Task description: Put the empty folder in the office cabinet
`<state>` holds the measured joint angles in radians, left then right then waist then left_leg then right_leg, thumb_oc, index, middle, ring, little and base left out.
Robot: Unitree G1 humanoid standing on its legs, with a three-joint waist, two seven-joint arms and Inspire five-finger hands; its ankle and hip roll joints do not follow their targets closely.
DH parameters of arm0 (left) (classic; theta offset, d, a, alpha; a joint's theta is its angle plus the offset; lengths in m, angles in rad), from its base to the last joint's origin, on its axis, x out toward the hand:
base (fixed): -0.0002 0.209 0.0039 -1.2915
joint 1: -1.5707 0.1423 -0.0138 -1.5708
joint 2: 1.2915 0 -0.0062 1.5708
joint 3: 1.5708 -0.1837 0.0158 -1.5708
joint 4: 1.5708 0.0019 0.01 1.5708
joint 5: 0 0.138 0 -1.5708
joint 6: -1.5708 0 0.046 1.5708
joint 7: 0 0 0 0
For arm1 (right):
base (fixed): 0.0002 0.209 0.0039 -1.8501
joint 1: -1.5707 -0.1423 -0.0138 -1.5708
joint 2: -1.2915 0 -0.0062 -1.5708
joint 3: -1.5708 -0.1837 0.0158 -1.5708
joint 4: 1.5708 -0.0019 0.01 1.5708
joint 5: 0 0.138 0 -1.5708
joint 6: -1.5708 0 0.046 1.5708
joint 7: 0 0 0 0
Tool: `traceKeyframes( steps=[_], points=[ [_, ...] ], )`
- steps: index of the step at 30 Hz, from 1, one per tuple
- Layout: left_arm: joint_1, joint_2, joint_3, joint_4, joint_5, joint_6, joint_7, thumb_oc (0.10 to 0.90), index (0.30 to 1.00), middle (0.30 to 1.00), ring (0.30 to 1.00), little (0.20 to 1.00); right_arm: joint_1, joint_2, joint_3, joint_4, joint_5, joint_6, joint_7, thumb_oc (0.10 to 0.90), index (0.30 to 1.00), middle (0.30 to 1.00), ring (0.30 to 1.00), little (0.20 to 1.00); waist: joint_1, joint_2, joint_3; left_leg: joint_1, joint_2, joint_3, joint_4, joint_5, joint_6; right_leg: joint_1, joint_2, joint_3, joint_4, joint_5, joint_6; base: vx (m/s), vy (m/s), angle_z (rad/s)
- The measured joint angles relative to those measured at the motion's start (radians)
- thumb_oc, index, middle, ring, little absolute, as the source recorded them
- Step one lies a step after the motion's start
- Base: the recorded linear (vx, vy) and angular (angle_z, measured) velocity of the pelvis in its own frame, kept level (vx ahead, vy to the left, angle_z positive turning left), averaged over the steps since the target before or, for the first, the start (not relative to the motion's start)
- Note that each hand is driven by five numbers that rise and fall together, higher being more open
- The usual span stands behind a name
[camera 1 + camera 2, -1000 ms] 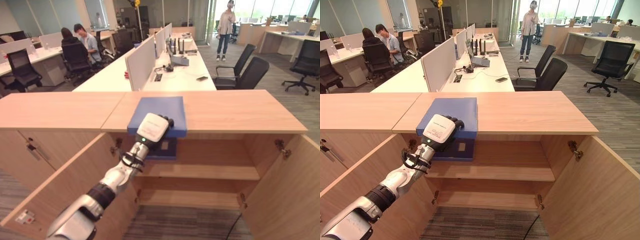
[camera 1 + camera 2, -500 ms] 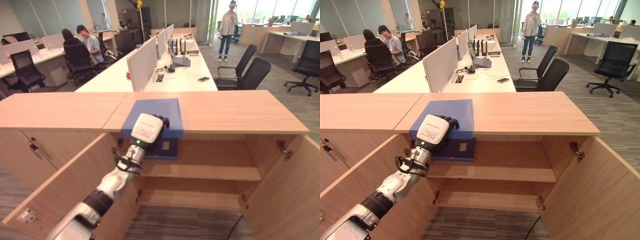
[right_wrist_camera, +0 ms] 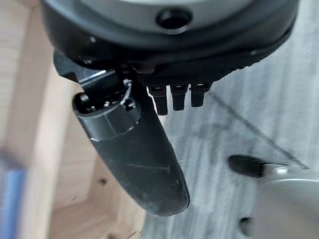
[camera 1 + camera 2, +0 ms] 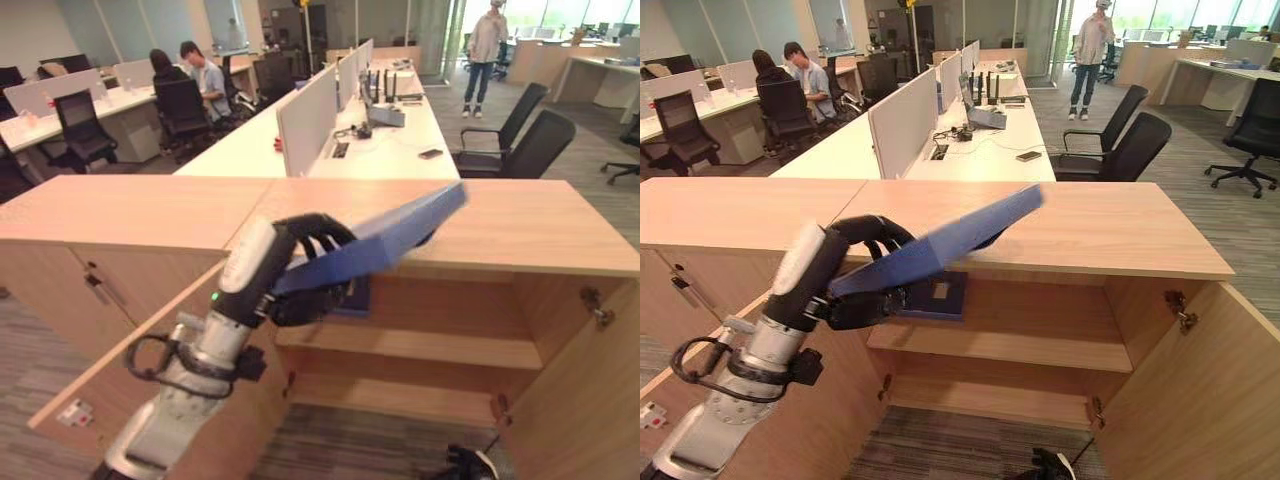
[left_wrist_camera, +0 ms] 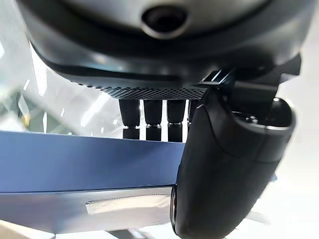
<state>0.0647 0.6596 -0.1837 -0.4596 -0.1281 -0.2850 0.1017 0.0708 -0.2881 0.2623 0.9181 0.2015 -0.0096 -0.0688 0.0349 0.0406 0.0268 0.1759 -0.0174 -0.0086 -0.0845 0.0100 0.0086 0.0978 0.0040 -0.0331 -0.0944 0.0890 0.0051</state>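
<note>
The robot's left hand (image 4: 855, 270) has its fingers curled over the top of the blue folder (image 4: 940, 243) and its thumb beneath, clamping it near its lower end. The folder is lifted and tilted, its far end rising above the cabinet's wooden counter (image 4: 1110, 230) and its held end lower, in front of the open cabinet (image 4: 1040, 330). From the left wrist the thumb (image 5: 224, 169) crosses the folder's (image 5: 75, 164) blue edge, with the fingers (image 5: 152, 119) in a row behind it. Inside the cabinet, on the upper shelf (image 4: 1040, 350), another dark blue folder (image 4: 935, 297) lies flat just behind the hand. The cabinet doors stand open on both sides. The right hand (image 3: 144, 144) hangs low by the floor beside the cabinet's wood, fingers straight and holding nothing. Beyond the counter, people sit at office desks (image 4: 825, 150).
</note>
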Motion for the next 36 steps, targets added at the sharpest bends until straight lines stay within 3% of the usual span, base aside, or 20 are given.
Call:
traceKeyframes(
  steps=[2, 6, 8, 14, 19, 22, 26, 29, 36],
  points=[
    [0.011, -0.014, -0.005, 0.005, -0.188, 0.017, -0.060, 0.400, 0.300, 0.300, 0.300, 0.300, 0.003, -0.013, -0.001, -0.056, 0.023, -0.008, 0.024, 0.800, 0.900, 0.900, 0.900, 0.900, -0.003, -0.001, 0.003, 0.000, 0.000, 0.000, 0.000, 0.000, 0.000, -0.001, 0.001, 0.000, 0.000, 0.000, 0.000, 0.00, 0.000, 0.00],
    [0.033, -0.015, -0.012, 0.018, -0.379, 0.070, -0.151, 0.400, 0.300, 0.300, 0.300, 0.300, 0.012, -0.030, -0.003, -0.112, 0.078, -0.010, 0.056, 0.800, 0.900, 0.900, 0.900, 0.900, -0.006, 0.000, 0.015, 0.000, 0.001, 0.001, 0.000, 0.001, -0.002, -0.002, 0.001, 0.002, 0.000, 0.000, 0.000, 0.00, 0.000, 0.00],
    [0.039, -0.013, -0.050, 0.058, -0.510, 0.128, -0.229, 0.400, 0.300, 0.300, 0.300, 0.300, 0.014, -0.032, -0.006, -0.134, 0.154, -0.010, 0.081, 0.800, 0.900, 0.900, 0.900, 0.900, -0.007, 0.002, 0.032, 0.000, 0.000, 0.002, 0.001, 0.002, -0.002, -0.002, 0.001, 0.002, 0.000, 0.001, 0.001, 0.00, 0.000, 0.00],
    [0.033, -0.025, -0.166, 0.172, -0.843, 0.218, -0.291, 0.400, 0.300, 0.300, 0.300, 0.300, 0.011, -0.010, -0.001, -0.152, 0.352, -0.011, 0.123, 0.800, 0.900, 0.900, 0.900, 0.900, -0.028, -0.004, 0.041, 0.001, 0.000, 0.010, 0.004, 0.008, 0.008, 0.000, 0.001, 0.008, 0.000, 0.004, 0.006, 0.00, 0.005, -0.03],
    [0.032, -0.084, -0.168, 0.198, -0.920, 0.226, -0.296, 0.400, 0.300, 0.300, 0.300, 0.300, 0.011, 0.008, -0.001, -0.229, 0.411, -0.021, 0.138, 0.800, 0.900, 0.900, 0.900, 0.900, -0.032, -0.001, 0.043, 0.006, 0.000, 0.025, 0.004, 0.007, 0.008, 0.001, 0.002, 0.020, 0.000, 0.005, 0.007, 0.01, 0.006, -0.08],
    [0.038, -0.086, -0.164, 0.208, -0.917, 0.225, -0.296, 0.400, 0.300, 0.300, 0.300, 0.300, 0.011, 0.005, -0.003, -0.246, 0.412, -0.026, 0.138, 0.800, 0.900, 0.900, 0.900, 0.900, -0.030, 0.000, 0.043, 0.007, 0.000, 0.025, 0.000, 0.006, 0.007, 0.003, 0.002, 0.021, 0.000, 0.006, 0.008, 0.00, 0.000, 0.00],
    [0.101, -0.046, -0.100, 0.227, -0.756, 0.224, -0.302, 0.400, 0.300, 0.300, 0.300, 0.300, 0.042, -0.040, -0.026, -0.320, 0.338, -0.026, 0.127, 0.800, 0.900, 0.900, 0.900, 0.900, -0.032, 0.009, 0.044, 0.004, 0.000, 0.024, 0.000, -0.004, 0.003, 0.000, 0.002, 0.022, 0.000, 0.005, 0.005, 0.00, 0.002, -0.01],
    [0.180, 0.010, -0.017, 0.257, -0.605, 0.222, -0.312, 0.400, 0.300, 0.300, 0.300, 0.300, 0.052, -0.114, -0.074, -0.373, 0.195, -0.024, 0.105, 0.800, 0.900, 0.900, 0.900, 0.900, -0.031, 0.016, 0.046, 0.004, 0.000, 0.024, 0.000, -0.005, 0.005, 0.000, 0.001, 0.021, 0.000, 0.007, 0.008, 0.00, 0.000, 0.00],
    [0.282, 0.055, 0.124, 0.393, -0.338, 0.227, -0.309, 0.400, 0.300, 0.300, 0.300, 0.300, 0.044, -0.240, -0.206, -0.400, -0.006, -0.024, 0.063, 0.800, 0.900, 0.900, 0.900, 0.900, -0.021, 0.011, 0.049, 0.002, -0.001, 0.015, 0.001, 0.000, 0.013, 0.001, 0.001, 0.014, 0.000, 0.003, 0.008, -0.01, 0.001, 0.03]
  ],
)
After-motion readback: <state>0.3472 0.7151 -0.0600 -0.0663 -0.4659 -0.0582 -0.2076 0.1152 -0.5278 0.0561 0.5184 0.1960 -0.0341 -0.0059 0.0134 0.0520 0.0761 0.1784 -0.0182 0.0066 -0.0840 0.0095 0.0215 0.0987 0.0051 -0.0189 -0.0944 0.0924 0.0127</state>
